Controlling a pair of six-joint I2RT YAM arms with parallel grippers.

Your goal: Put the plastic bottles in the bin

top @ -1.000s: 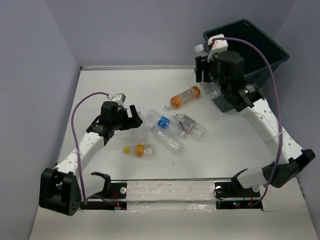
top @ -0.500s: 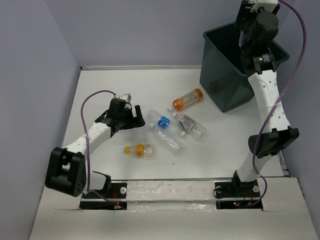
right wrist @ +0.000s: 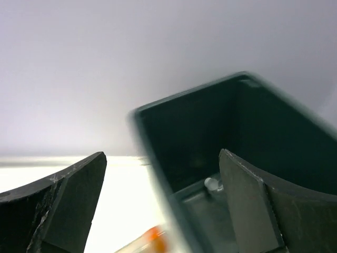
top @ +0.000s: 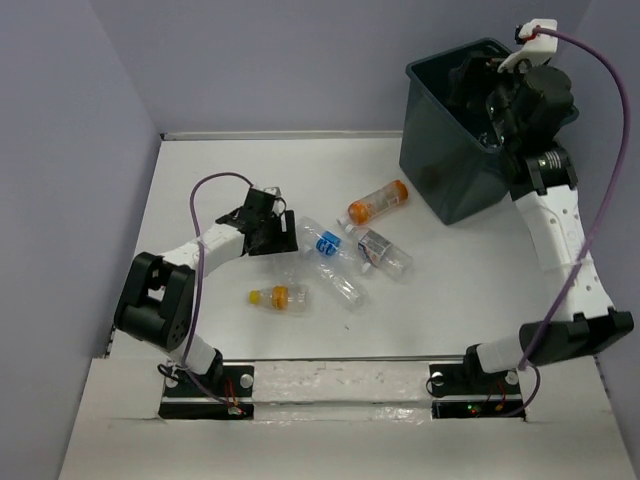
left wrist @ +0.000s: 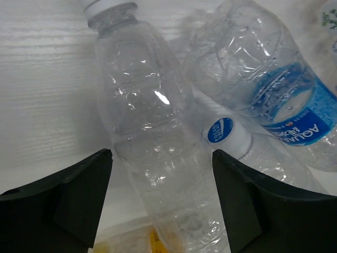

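step: grasp next bottle | left pincer [left wrist: 160, 163] spread astride clear bottle [left wrist: 152, 132] on surface [left wrist: 47, 79] | right pincer [right wrist: 162, 158] spread, empty, over bin [right wrist: 247, 121] | next: likely close left, carry to bin

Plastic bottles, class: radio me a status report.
Left gripper open, straddling clear bottle. Right gripper open over bin. Other bottles loose on table. Nothing obstructing.

A white table [top: 250, 170] is seen in the middle of the frame, shut in by plain pale purple walls [top: 280, 60] at the top, left and right.
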